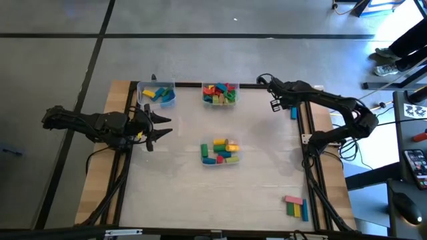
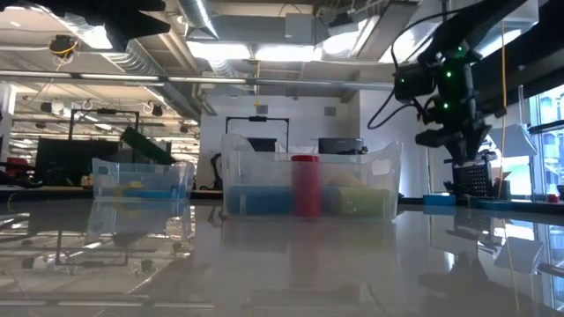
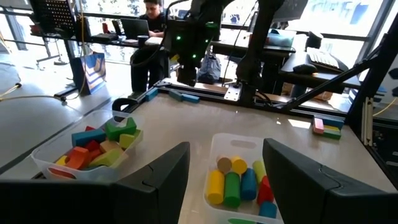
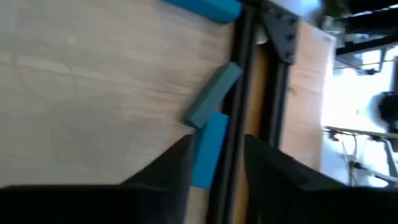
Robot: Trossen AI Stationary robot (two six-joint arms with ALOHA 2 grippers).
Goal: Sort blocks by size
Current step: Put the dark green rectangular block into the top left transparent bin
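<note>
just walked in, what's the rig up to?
It's sorting toy blocks by size into clear tubs. The right gripper is at the table's far right edge, its jaws above a blue block lying along the frame rail; it holds nothing yet. The left gripper waits with jaws open on the left side. Three tubs already hold blocks, and a small group of blocks sits loose near the right front corner.
</note>
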